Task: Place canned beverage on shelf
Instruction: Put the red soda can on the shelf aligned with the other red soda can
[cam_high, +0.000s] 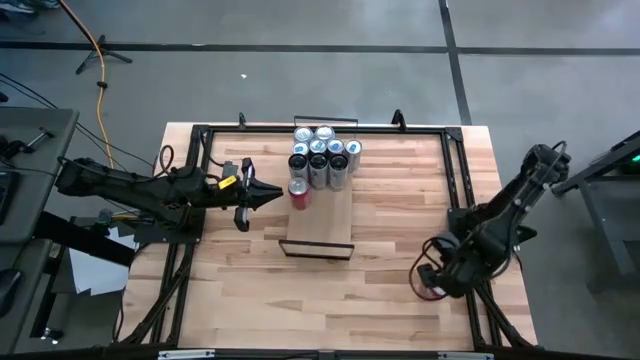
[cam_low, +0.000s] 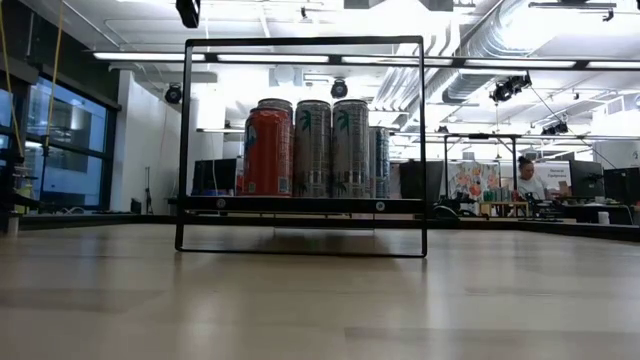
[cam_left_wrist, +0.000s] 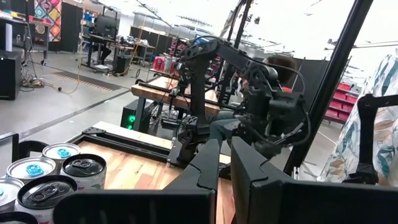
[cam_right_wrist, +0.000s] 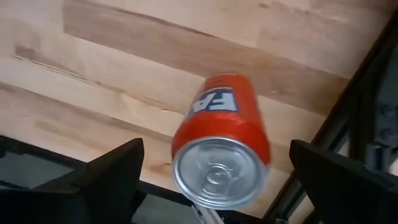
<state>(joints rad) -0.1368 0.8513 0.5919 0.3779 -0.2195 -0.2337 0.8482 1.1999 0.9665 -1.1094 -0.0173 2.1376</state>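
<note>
Showed a red can (cam_high: 298, 192) upright on the shelf (cam_high: 320, 225), at 7 o'clock of a tight cluster of silver- and black-topped cans (cam_high: 320, 155), probably packed together to leave the rest of the plank free. Placed the left hand (cam_high: 270, 193) just at 9 o'clock of that can, fingers pinched together and grasping nothing, so likely already let go. Placed the right hand (cam_high: 437, 278) at 4 o'clock on the table (cam_high: 400, 310), fingers spread wide either side of a second red can (cam_right_wrist: 221, 143) standing upright, seemingly not gripped. Counted two red cans and about six silver-topped and three black-topped ones.
</note>
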